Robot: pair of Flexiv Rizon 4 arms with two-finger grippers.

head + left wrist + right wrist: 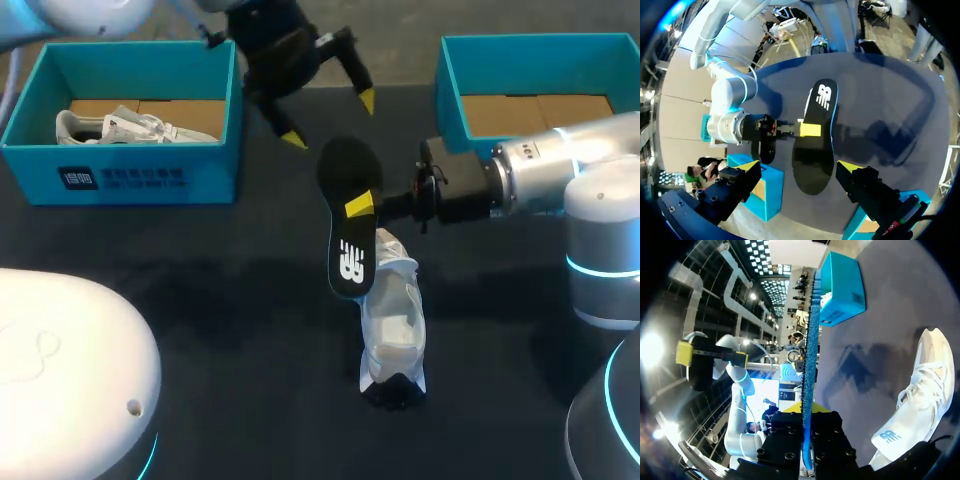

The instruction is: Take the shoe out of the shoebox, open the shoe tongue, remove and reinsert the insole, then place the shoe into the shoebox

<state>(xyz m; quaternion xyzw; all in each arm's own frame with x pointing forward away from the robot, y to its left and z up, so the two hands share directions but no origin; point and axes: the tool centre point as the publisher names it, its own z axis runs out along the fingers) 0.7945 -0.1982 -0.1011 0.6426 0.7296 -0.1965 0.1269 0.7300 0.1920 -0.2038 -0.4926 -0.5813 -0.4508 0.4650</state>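
A black insole [350,170] with a white logo hangs over the middle of the table, and my right gripper [360,207] is shut on its edge. In the right wrist view the insole [810,340] shows edge-on between that gripper's fingers [809,409]. The white shoe [392,320] [920,385] lies on the table just below it, and shows again beside the right gripper. My left gripper [330,120] stands open just beyond the insole's toe end without touching it. In the left wrist view the insole [817,140] lies ahead of its spread fingers [799,167].
A teal shoebox [120,180] at the back left holds another white shoe [130,125]. A second teal shoebox [450,90] stands at the back right behind my right arm [560,170]. A white rounded robot cover [70,370] fills the near left corner.
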